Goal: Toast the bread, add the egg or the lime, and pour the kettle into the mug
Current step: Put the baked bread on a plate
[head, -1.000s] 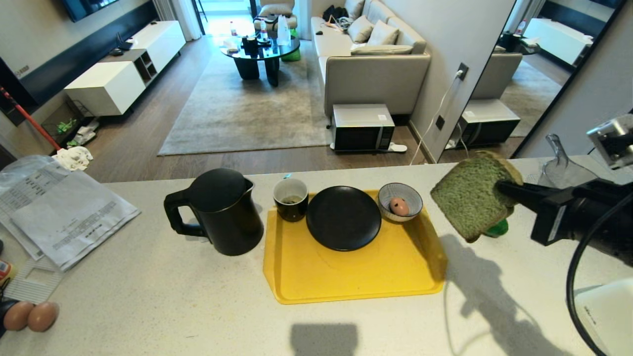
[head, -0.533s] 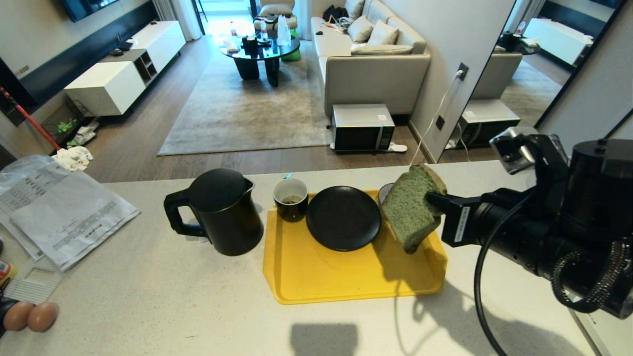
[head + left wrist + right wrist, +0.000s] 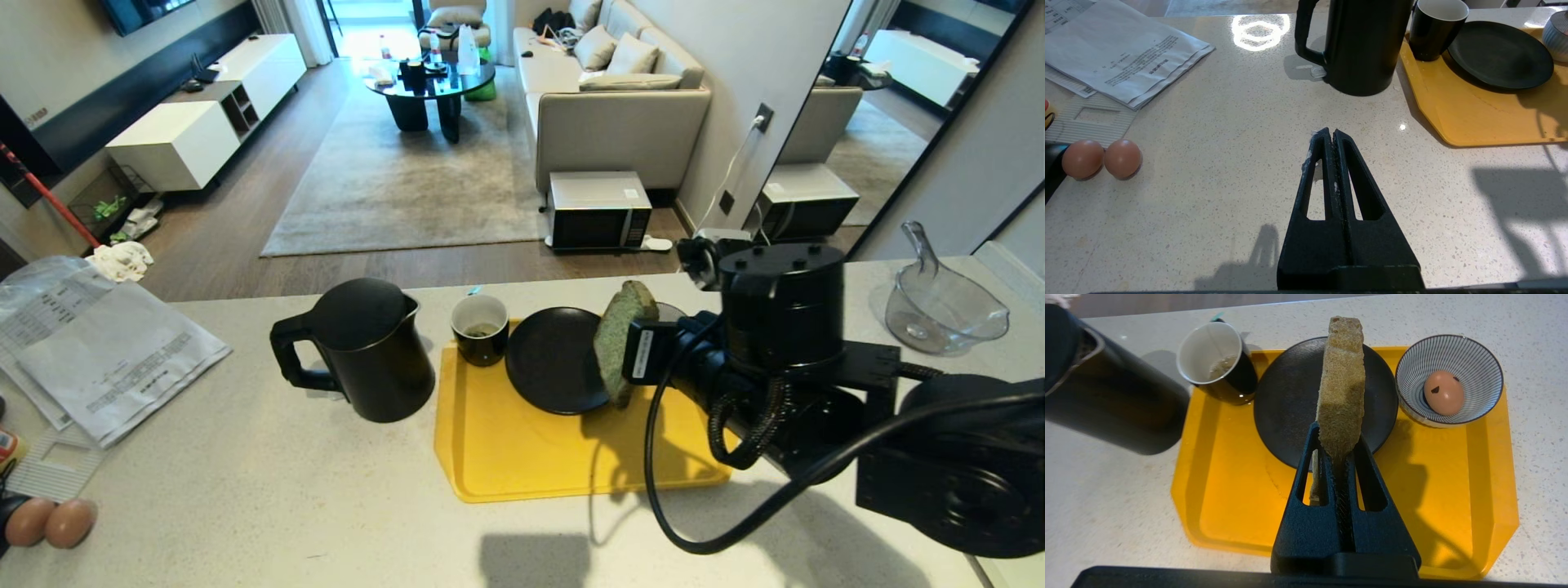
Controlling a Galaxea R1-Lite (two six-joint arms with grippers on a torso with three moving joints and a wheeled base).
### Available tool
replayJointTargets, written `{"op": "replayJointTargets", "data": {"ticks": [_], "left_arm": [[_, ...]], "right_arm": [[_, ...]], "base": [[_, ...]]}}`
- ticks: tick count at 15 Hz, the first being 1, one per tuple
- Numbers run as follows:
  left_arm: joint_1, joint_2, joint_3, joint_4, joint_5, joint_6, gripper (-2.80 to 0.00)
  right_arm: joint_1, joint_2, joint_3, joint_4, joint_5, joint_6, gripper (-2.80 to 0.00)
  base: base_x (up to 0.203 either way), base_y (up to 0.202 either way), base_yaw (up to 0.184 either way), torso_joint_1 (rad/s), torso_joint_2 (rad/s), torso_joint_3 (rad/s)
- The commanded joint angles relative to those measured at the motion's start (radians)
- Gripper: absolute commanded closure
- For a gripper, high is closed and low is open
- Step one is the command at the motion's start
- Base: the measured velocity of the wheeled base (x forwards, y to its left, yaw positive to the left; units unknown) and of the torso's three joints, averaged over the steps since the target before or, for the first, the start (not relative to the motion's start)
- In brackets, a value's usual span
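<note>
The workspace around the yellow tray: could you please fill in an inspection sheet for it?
Surface: pale speckled counter, yellow tray on it.
Job's things: bread held on edge above black plate; kettle and mug left of the plate; egg in striped bowl.
Clutter: papers, two eggs, clear bowl.
Grippers: right gripper shut on bread; left gripper shut, empty.
Cables: black cable looping off right arm.
Surroundings: sofa, microwave on floor.
</note>
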Motion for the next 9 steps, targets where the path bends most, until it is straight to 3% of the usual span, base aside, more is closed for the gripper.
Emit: {"op": "replayJointTargets", "data": {"ticks": [1, 9], "left_arm": [[0.000, -0.002, 0.014, 0.000, 0.000, 0.000, 0.00], [0.000, -0.002, 0.014, 0.000, 0.000, 0.000, 0.00]], "right_arm": [[0.032, 0.119, -0.056, -0.003, -0.048, 0.007, 0.00], [0.084, 0.270, -0.178, -0.003, -0.072, 0.010, 0.00]], "base": [[0.000, 0.000, 0.000, 0.000, 0.00, 0.000], [0.000, 0.000, 0.000, 0.000, 0.00, 0.000]]}}
